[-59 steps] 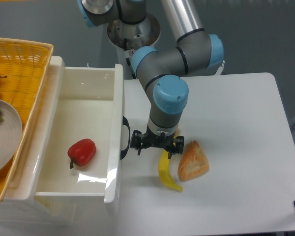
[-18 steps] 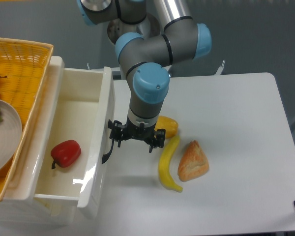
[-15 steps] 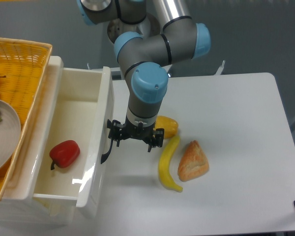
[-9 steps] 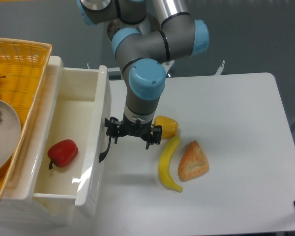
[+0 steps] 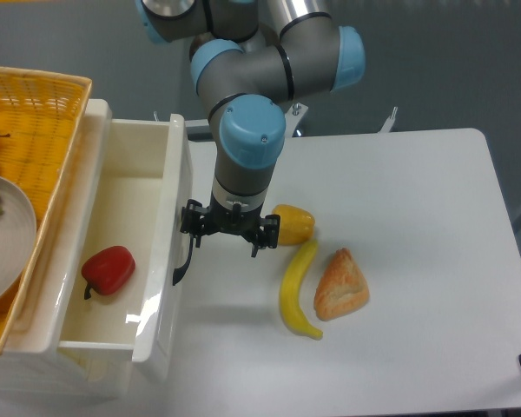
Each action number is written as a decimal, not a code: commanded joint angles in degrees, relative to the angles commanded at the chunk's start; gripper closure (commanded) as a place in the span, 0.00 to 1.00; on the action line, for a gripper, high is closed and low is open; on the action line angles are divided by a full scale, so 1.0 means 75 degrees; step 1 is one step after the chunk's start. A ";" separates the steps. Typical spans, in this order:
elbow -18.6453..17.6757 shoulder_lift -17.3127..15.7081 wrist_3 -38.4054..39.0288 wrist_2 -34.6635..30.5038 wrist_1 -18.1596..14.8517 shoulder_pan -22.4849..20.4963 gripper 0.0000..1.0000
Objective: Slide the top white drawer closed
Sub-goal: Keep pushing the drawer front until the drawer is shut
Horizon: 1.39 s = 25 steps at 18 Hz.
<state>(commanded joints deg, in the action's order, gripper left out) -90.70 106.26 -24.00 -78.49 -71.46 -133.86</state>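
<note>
Top white drawer, glossy, black handle, partly open

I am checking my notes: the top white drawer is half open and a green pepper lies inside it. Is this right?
Not quite: the pepper inside the top white drawer is red, not green, as the camera view shows. The drawer is indeed partly open.
</note>
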 joint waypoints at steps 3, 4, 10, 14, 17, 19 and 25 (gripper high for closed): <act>0.0012 0.0000 0.0047 0.0000 0.0000 0.0070 0.00; 0.0012 0.0000 0.0047 0.0012 0.0000 0.0082 0.00; 0.0012 0.0000 0.0094 0.0035 0.0000 0.0164 0.00; 0.0035 -0.0012 0.0129 0.0094 0.0000 0.0164 0.00; 0.0035 -0.0012 0.0129 0.0094 -0.0011 0.0117 0.00; 0.0035 -0.0012 0.0141 0.0094 -0.0023 0.0129 0.00; 0.0047 -0.0117 0.0141 0.0117 -0.0105 0.0152 0.00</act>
<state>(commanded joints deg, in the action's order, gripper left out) -90.35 105.38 -22.94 -77.61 -72.25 -132.72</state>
